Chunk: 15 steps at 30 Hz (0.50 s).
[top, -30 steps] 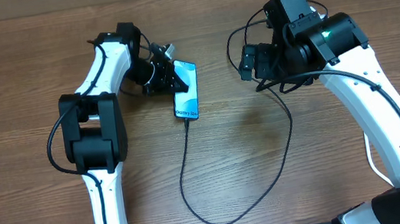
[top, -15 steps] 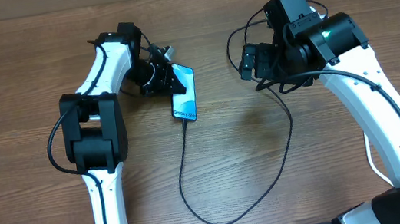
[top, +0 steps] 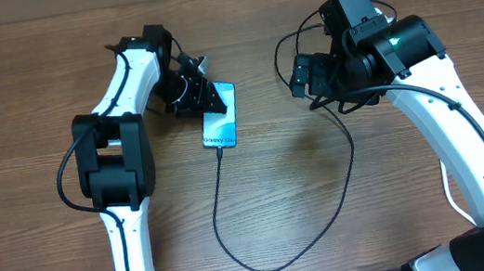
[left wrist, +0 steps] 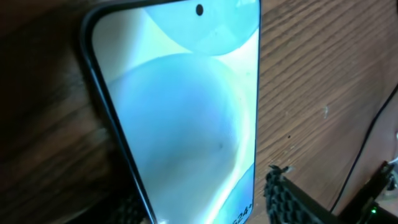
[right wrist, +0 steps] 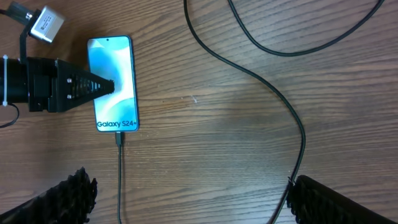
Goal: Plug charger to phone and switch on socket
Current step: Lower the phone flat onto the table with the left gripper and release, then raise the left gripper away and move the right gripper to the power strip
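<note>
Overhead, the left hand [top: 204, 99] is releasing the phone [top: 221, 119] at its 9 o'clock edge. The charger [right wrist: 119, 180] tip looks seated at 6 o'clock. Let go gently, keeping it flat on the worktop [top: 276, 178], without tugging.

The left arm [top: 127, 80] stretches out from its base and bends toward the phone [top: 220, 115]. The left gripper [top: 202, 98] sits low, its tip at the phone's long edge; its jaws are about half open. Well apart from the phone, the right arm [top: 443, 100] is raised with its wrist angled down. The right gripper [top: 304, 73] is spread wide and empty.
</note>
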{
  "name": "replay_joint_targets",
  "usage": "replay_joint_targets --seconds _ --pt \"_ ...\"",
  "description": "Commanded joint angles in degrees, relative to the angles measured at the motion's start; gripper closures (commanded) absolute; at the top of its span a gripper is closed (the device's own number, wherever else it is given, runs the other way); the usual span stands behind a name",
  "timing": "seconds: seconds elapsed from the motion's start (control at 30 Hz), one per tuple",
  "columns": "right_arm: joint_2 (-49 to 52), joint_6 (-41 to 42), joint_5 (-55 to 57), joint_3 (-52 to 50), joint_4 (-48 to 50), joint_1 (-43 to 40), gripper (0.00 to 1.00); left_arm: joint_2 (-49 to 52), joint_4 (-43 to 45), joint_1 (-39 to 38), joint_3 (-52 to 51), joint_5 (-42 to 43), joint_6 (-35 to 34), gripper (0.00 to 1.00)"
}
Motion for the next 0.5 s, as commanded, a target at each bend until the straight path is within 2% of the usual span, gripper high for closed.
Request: replay_joint_targets --seconds 0.0,0.13,0.23,0.27,0.47 --pt "-0.44 1.81 0.70 1.57 0.04 -0.31 0.00 0.79 -0.59 0.02 -0.33 -9.09 0.22 0.34" --pt "-0.44 2.12 0.76 1.57 0.13 -0.31 0.00 0.63 -1.49 0.28 0.24 -10.51 -0.20 0.14" --pt "-0.44 2.14 0.46 1.57 0.48 -0.31 0.00 0.02 -2.51 1.16 1.99 -11.96 -1.25 0.07" --pt "-0.44 2.14 0.33 1.57 0.70 -0.52 0.00 -0.31 -3.61 1.64 3.63 -11.93 -1.64 0.00" --pt "-0.44 2.08 0.35 1.57 2.21 -5.27 0.00 -4.92 -7.10 3.67 10.58 -11.91 -4.50 0.00"
